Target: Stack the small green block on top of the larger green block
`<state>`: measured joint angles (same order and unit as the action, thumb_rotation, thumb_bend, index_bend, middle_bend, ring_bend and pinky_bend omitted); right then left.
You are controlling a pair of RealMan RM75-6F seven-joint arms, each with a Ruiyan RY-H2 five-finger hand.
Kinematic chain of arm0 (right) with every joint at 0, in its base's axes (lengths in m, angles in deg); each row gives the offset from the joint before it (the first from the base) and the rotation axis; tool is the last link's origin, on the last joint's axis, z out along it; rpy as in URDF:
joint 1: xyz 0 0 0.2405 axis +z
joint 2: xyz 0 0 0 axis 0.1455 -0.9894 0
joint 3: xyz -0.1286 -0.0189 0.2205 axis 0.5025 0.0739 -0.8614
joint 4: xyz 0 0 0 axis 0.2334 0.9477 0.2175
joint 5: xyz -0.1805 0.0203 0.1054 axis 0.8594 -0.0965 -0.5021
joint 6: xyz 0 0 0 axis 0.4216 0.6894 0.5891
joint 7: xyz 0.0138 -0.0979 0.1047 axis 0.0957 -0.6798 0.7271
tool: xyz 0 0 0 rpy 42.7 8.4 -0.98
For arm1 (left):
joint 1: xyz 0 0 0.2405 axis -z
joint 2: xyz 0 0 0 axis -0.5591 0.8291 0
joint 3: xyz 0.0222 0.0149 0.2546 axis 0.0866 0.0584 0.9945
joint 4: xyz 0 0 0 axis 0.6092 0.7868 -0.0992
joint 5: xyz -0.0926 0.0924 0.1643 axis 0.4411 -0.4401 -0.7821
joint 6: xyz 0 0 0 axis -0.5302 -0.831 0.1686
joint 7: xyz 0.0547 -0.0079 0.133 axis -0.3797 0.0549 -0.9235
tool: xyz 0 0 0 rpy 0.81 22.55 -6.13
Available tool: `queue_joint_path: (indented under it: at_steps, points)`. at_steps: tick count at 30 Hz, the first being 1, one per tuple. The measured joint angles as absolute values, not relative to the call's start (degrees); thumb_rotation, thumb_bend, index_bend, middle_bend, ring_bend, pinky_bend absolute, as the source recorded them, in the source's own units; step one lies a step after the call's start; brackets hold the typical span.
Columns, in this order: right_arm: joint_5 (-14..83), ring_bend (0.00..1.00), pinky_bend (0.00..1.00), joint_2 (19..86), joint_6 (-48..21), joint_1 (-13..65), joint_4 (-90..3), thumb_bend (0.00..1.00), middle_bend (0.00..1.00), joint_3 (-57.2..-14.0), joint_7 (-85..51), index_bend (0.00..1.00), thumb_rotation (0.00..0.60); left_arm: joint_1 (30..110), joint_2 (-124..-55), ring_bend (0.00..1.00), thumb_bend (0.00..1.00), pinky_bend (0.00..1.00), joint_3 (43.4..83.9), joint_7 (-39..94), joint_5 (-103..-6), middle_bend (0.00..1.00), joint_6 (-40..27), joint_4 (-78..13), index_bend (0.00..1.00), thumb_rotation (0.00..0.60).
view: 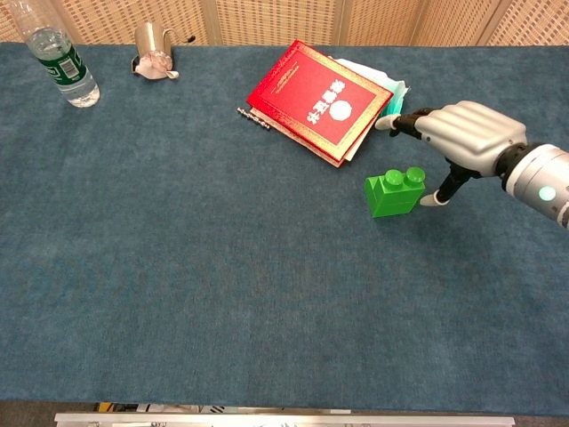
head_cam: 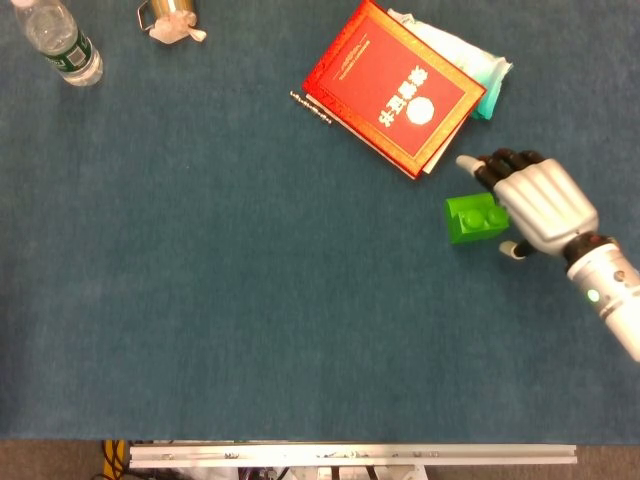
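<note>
A green block (head_cam: 475, 217) with two studs on top is seen lying on the blue table cloth (head_cam: 250, 300), just below the lower corner of the red book (head_cam: 398, 88) and apart from it. Whether it is one block or a small one seated on a larger cannot be told. The right hand (head_cam: 535, 200) is held just beside the block, on its right. The fingers (view: 404, 120) are stretched out above and behind the block, apart from it, and the thumb is pointed down close to its right end. Nothing is grasped; the hand is released. The left hand is not shown in either view. A water bottle (head_cam: 58, 40) is stood at the far left corner.
</note>
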<state>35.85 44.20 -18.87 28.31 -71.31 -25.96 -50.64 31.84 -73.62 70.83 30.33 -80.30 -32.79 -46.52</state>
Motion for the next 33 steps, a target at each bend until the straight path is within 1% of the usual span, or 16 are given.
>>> queue_joint_path:
  at_steps: [2,4,6,7,9,12,15,20,27,33]
  points:
    - [37.5,0.16,0.25,43.2,-17.2,27.6,-71.8,0.03,0.23,-25.9,-50.0,0.09,0.600,31.8,-73.6,0.07,0.24,0.03,70.7,30.4,-80.3,0.06,-32.9,-46.6,0.10,0.600]
    - [39.3,0.16,0.25,42.2,-15.5,26.8,-72.0,0.04,0.25,-25.9,-49.3,0.12,0.600,31.9,-73.6,0.07,0.24,0.03,70.7,30.4,-80.2,0.06,-32.9,-46.6,0.10,0.600]
    - [41.5,0.19,0.25,41.1,-13.2,25.7,-72.1,0.07,0.29,-25.9,-48.3,0.19,0.600,32.0,-73.5,0.07,0.24,0.03,70.7,30.3,-80.2,0.06,-32.6,-46.7,0.10,0.600]
    - [42.6,0.20,0.25,40.6,-12.2,25.2,-72.0,0.07,0.30,-25.8,-47.8,0.21,0.600,32.0,-73.5,0.07,0.24,0.03,70.7,30.2,-80.1,0.06,-32.5,-46.8,0.10,0.600]
    - [45.1,0.24,0.26,39.6,-9.6,23.9,-71.6,0.10,0.35,-25.7,-46.7,0.28,0.600,32.2,-73.4,0.07,0.24,0.03,70.5,30.1,-80.2,0.06,-32.5,-46.9,0.10,0.600]
    - [48.6,0.26,0.27,38.3,-5.5,21.6,-70.2,0.11,0.37,-25.5,-45.0,0.34,0.600,32.3,-73.3,0.07,0.24,0.03,70.4,29.9,-80.1,0.06,-32.5,-47.1,0.10,0.600]
    - [51.0,0.27,0.29,36.8,-1.8,18.7,-68.7,0.11,0.38,-24.9,-43.3,0.36,0.600,32.4,-73.2,0.07,0.24,0.03,70.3,29.6,-80.0,0.06,-32.3,-47.2,0.10,0.600]
    - [53.1,0.27,0.31,34.5,2.0,14.2,-67.0,0.11,0.38,-23.6,-40.9,0.37,0.600,32.5,-72.9,0.07,0.24,0.03,70.4,28.9,-79.9,0.06,-32.2,-47.7,0.10,0.600]
    - [53.8,0.27,0.31,33.7,5.6,9.3,-64.6,0.11,0.38,-22.9,-35.9,0.38,0.600,32.6,-72.7,0.07,0.24,0.03,70.8,27.7,-80.6,0.06,-32.1,-48.8,0.10,0.600]
    - [54.6,0.27,0.31,32.5,8.9,5.4,-64.8,0.11,0.39,-22.5,-34.9,0.38,0.600,32.9,-72.6,0.07,0.24,0.03,70.8,26.9,-81.1,0.06,-32.2,-49.8,0.10,0.600]
